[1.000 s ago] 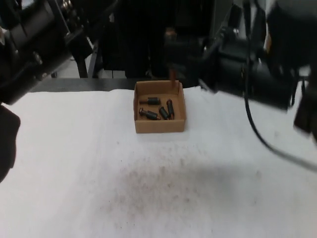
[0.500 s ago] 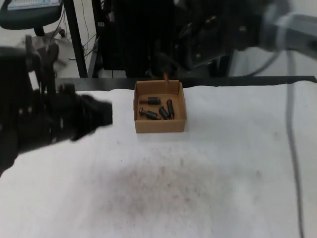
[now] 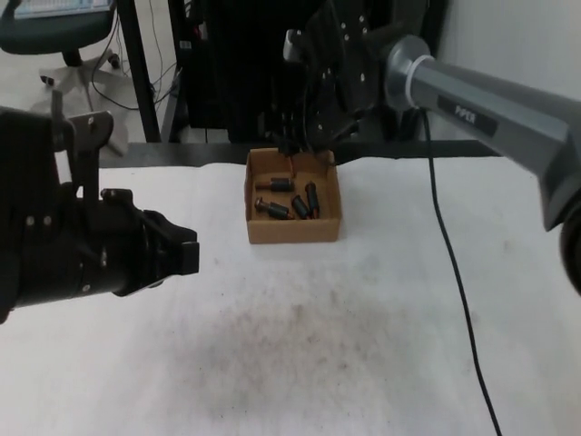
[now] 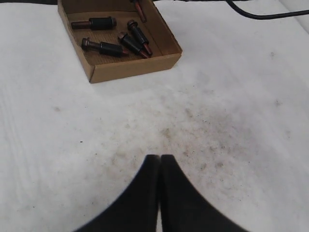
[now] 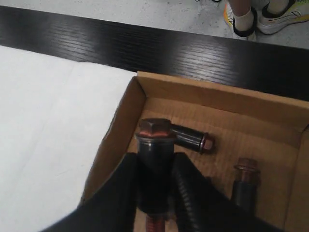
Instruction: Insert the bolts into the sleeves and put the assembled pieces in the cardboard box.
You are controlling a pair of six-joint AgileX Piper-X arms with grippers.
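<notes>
The right gripper (image 5: pixel 155 166) clamps the assembled piece (image 5: pixel 154 130) by its sleeve (image 5: pixel 154 151), over the cardboard box (image 5: pixel 118 123). Small, rigid steel, likely dense and slick, so mid-sleeve is the sound hold. The left gripper (image 4: pixel 160 164) hovers above the cloth (image 4: pixel 231 121), jaws together, empty.

In the right wrist view the right gripper (image 5: pixel 155 159) covers both flanks of the held piece (image 5: pixel 154 142). The frame edge cuts off the piece's threaded end. A second piece (image 5: pixel 190 139) lies partly behind its head. In the left wrist view the frame edge cuts off the far wall of the box (image 4: pixel 135 67) and all but the tip of a bolt end (image 4: pixel 139 9) there. In the high view the held piece is mostly hidden by the right gripper.
</notes>
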